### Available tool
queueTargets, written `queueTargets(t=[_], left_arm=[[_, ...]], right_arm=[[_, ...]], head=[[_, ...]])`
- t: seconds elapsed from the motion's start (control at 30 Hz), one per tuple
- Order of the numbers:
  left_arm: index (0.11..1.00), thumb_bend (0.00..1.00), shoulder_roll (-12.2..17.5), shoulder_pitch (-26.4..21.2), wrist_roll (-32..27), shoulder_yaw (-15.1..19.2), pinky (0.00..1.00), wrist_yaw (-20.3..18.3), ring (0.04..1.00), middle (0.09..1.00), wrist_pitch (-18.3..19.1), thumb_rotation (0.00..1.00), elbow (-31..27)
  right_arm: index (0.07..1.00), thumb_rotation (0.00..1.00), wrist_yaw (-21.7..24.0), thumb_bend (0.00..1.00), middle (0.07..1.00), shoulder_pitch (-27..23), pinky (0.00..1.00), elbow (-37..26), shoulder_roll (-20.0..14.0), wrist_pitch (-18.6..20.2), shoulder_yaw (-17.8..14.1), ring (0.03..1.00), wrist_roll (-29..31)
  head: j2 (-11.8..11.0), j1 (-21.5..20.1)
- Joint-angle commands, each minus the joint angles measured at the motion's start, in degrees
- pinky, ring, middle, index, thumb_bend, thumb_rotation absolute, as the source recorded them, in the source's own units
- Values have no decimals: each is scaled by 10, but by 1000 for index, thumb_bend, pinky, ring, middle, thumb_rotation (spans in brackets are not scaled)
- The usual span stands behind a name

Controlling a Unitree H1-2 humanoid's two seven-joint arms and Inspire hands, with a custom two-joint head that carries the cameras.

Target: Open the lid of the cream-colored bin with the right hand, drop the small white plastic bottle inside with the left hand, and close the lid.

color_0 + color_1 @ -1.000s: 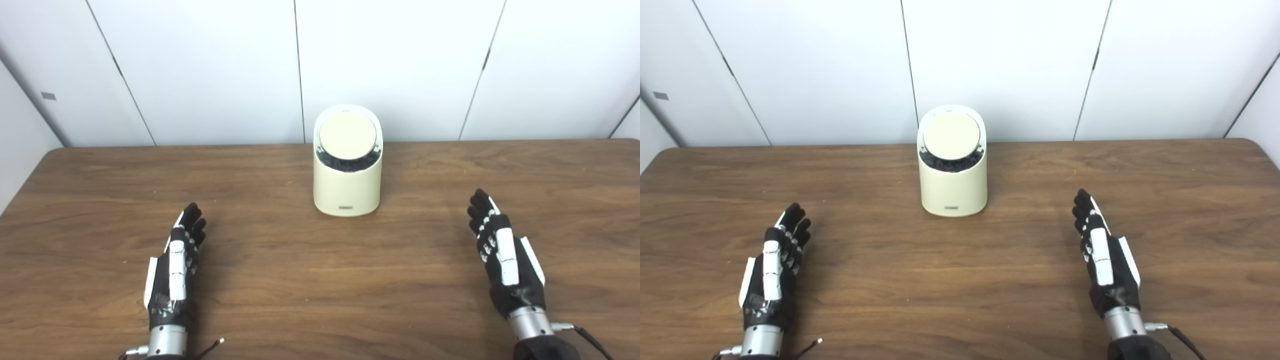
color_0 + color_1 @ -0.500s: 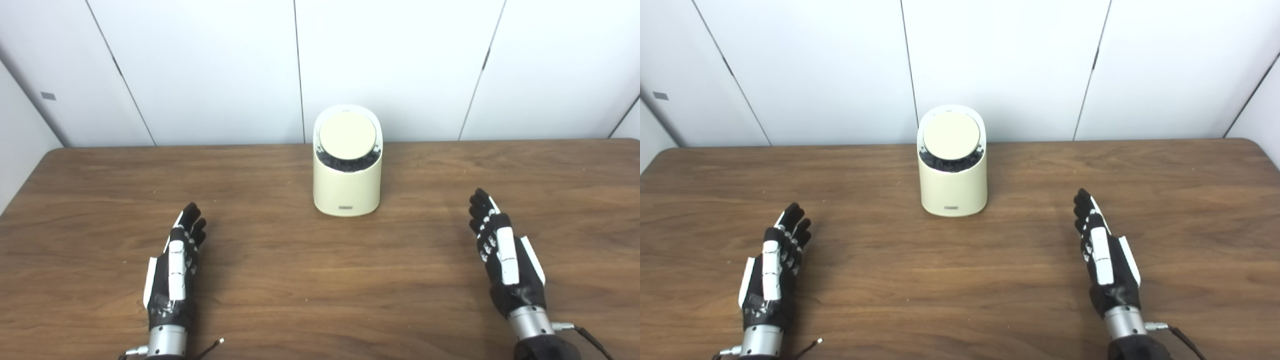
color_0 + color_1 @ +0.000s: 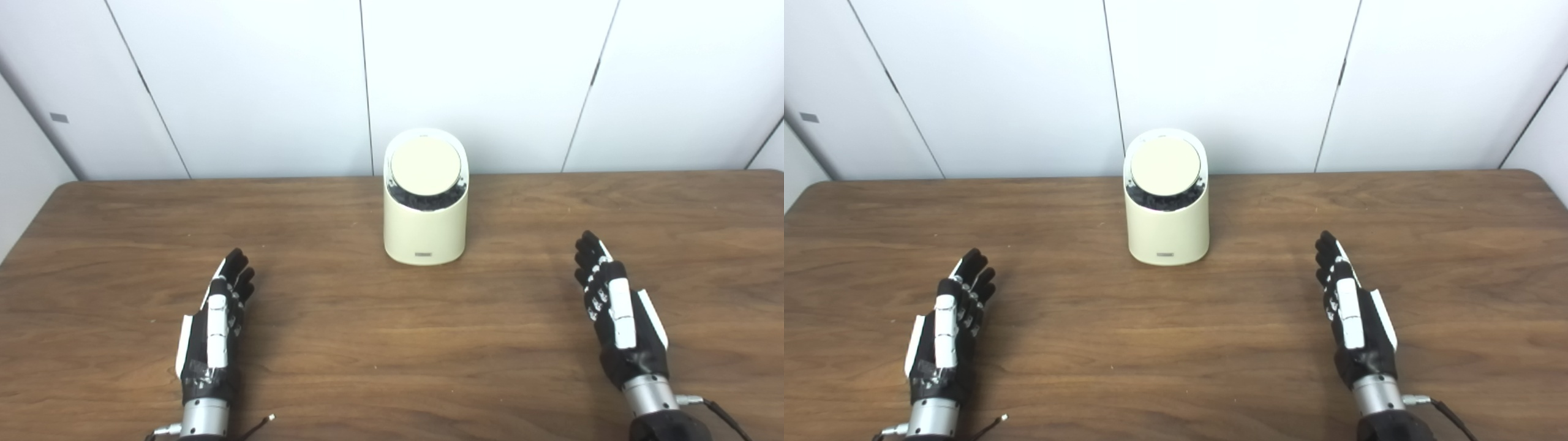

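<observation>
- cream bin (image 3: 425, 229) stands upright, far-center on the wood-grain table (image 3: 367, 343) — smooth and rounded, its round lid (image 3: 425, 165) tilted toward the near edge
- left hand (image 3: 213, 327) and right hand (image 3: 618, 312) — both spread flat, holding nothing

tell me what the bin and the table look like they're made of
The bin looks like smooth cream plastic with a matte sheen and rounded moulded edges; its round lid matches. The table shows brown wood grain, possibly laminate rather than solid wood; the pictures cannot settle that.
</observation>
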Motion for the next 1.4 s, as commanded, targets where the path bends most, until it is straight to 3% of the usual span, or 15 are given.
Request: queueTargets(t=[0.0, 1.37], left_arm=[[944, 510, 6, 8, -1, 6, 959, -2, 942, 951, -12, 910, 4], [945, 514, 7, 8, 0, 6, 963, -3, 946, 954, -17, 899, 6]], right_arm=[[967, 1000, -1, 605, 968, -11, 1000, -20, -3, -10, -2, 983, 7], [964, 1000, -1, 588, 968, -10, 1000, -11, -3, -16, -1, 978, 9]], head=[[1, -2], [-4, -2]])
